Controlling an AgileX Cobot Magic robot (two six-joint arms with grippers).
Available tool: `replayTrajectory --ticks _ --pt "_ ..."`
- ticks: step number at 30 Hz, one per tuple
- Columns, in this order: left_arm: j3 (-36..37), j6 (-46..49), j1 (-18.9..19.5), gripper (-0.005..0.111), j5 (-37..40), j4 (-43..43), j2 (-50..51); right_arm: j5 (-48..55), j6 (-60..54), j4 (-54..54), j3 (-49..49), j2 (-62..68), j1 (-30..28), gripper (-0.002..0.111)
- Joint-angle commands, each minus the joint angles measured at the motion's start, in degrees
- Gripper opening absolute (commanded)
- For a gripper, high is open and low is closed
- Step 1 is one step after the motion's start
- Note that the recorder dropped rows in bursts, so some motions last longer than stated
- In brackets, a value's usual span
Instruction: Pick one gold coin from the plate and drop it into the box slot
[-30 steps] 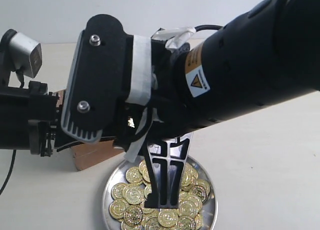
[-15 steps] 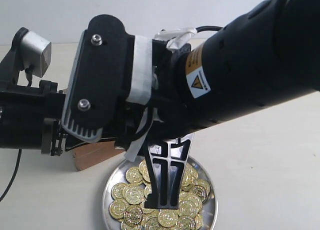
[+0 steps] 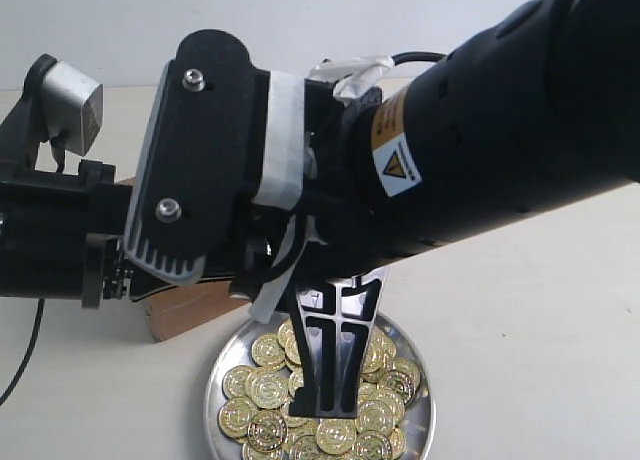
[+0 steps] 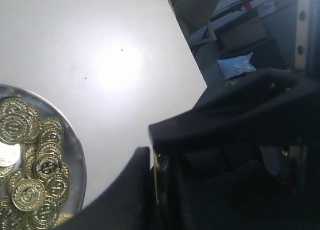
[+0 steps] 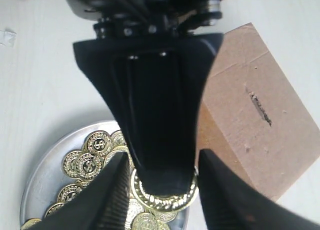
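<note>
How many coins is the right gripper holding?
1: a gold coin pinched at the right gripper tips, above the plate. A second coin behind it could be hidden.

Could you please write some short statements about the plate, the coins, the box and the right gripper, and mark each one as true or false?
1. The plate holds many gold coins. True.
2. The box stands on the plate. False: it stands on the table, beside the plate.
3. The right gripper holds one gold coin at its tip. True.
4. A coin is stuck in the box slot. False: the slit is dark, and no coin shows in it.
</note>
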Motion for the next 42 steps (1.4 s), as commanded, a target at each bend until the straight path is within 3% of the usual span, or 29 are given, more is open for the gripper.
replayTrajectory --ticks 1,6,10,11,14,17,20,22,23,25,29,34,42 --pt "-0.42 0.45 -0.36 0.0 1.2 -0.98 -0.04 -0.2 0.36 -0.56 -0.44 -0.04 0.03 0.029" --pt "-0.42 0.56 -0.36 0.0 1.33 -0.98 -0.04 -0.2 0.34 -0.56 -0.44 -0.04 0.03 0.032" --pt "-0.55 0.91 -0.36 0.0 1.33 -1.2 -0.04 -0.07 2.31 -1.58 -0.44 -0.04 0.03 0.063" --pt "-0.7 0.91 -0.36 0.0 1.33 -1.2 -0.04 0.07 3.88 -2.76 -0.44 -0.04 0.03 0.066" --pt "-1.07 0.91 -0.36 0.0 1.16 -1.09 -0.04 2.28 10.52 -9.4 -0.44 -0.04 0.03 0.067" --pt "-1.07 1.3 -0.36 0.0 -3.95 0.97 -0.04 3.39 13.74 -12.22 -0.44 -0.04 0.03 0.067" --pt "-1.07 1.83 0.32 0.0 -12.13 4.78 -0.04 4.16 15.13 -11.79 -0.44 -0.16 0.03 0.063" --pt "-1.21 7.01 1.39 0.0 -15.12 6.07 -0.04 4.74 19.38 -10.92 -0.44 -0.16 0.03 0.048" --pt "-1.99 9.59 2.12 0.0 -15.52 7.77 -0.04 5.81 20.35 -10.52 -0.44 -0.16 0.03 0.027" --pt "-3.27 10.73 2.71 0.0 -15.52 9.91 -0.04 7.44 22.18 -10.4 -0.44 -0.16 0.03 0.002" --pt "-9.04 16.25 3.37 0.0 -20.29 18.36 -0.04 13.49 28.36 -7.93 -0.44 -0.16 0.03 0.0" --pt "-10.86 34.41 3.37 0.0 -26.4 21.81 0.24 9.9 29.3 -6.37 2.49 -5.05 0.03 0.0" --pt "-13.35 37.5 3.37 0.0 -28.4 21.85 9.79 5.52 32.29 -6.11 18.56 -19.17 0.03 0.0"
